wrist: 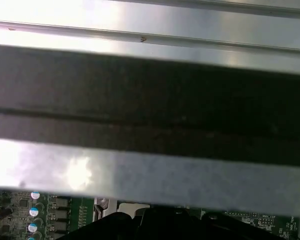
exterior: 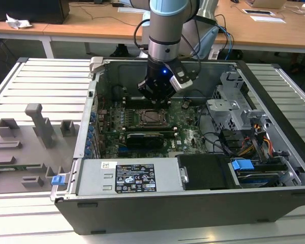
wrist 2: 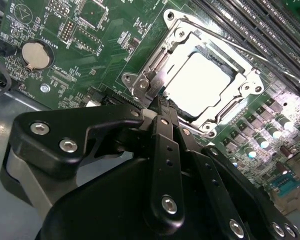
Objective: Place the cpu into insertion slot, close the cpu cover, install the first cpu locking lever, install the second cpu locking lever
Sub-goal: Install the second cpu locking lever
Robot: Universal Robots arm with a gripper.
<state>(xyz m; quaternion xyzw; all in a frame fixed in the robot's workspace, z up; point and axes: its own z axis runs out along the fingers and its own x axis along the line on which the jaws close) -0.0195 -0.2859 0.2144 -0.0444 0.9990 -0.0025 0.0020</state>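
The cpu [wrist 2: 197, 82] lies flat in the insertion slot [exterior: 152, 118] on the green motherboard, its silvery top showing. The cpu cover [wrist 2: 242, 85], a metal frame, lies down around it. In the second wrist view my gripper [wrist 2: 160, 101] is shut, its black fingertips meeting just off one corner of the socket, with nothing visible between them. In the exterior view the gripper [exterior: 155, 99] hangs just behind the socket inside the open computer case. I cannot tell how the locking levers stand.
Long memory slots [wrist 2: 250, 25] run beside the socket, and a coin battery [wrist 2: 34, 54] sits on the board. A black card [exterior: 145, 138], the power supply [exterior: 132, 175] and a drive cage [exterior: 234, 109] with cables crowd the case. A grey fixture plate [exterior: 35, 132] lies at the exterior view's left.
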